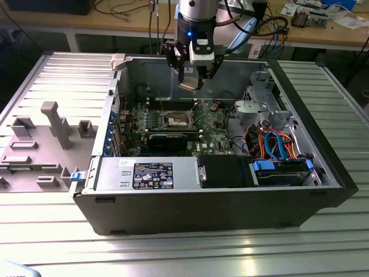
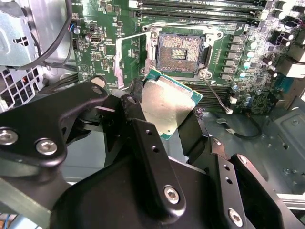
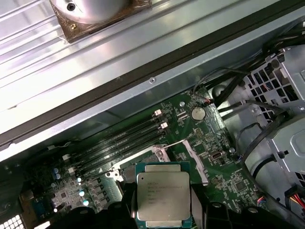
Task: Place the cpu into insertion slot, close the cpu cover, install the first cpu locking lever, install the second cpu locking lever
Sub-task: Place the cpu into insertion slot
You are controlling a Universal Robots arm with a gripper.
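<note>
My gripper [image 1: 190, 74] hangs inside the open computer case, shut on the cpu [image 1: 189, 85], a small square chip with a silver-grey top. In both wrist views the cpu [image 2: 167, 101] [image 3: 163, 196] sits between the black fingers [image 2: 138, 125], held flat above the motherboard. The insertion slot [image 2: 180, 52] [image 1: 176, 120] lies open and bare below and slightly ahead of the chip, its pin field exposed. The cpu cover [image 3: 194, 161], a thin silvery frame, stands raised beside the slot.
The black case wall [image 1: 300, 98] rings the board. A long black graphics card [image 1: 167, 140] lies next to the slot, with the power supply [image 1: 144, 173] in front. A drive cage and coloured cables [image 1: 277, 144] fill the exterior view's right. A grey fixture tray [image 1: 40, 138] lies at its left.
</note>
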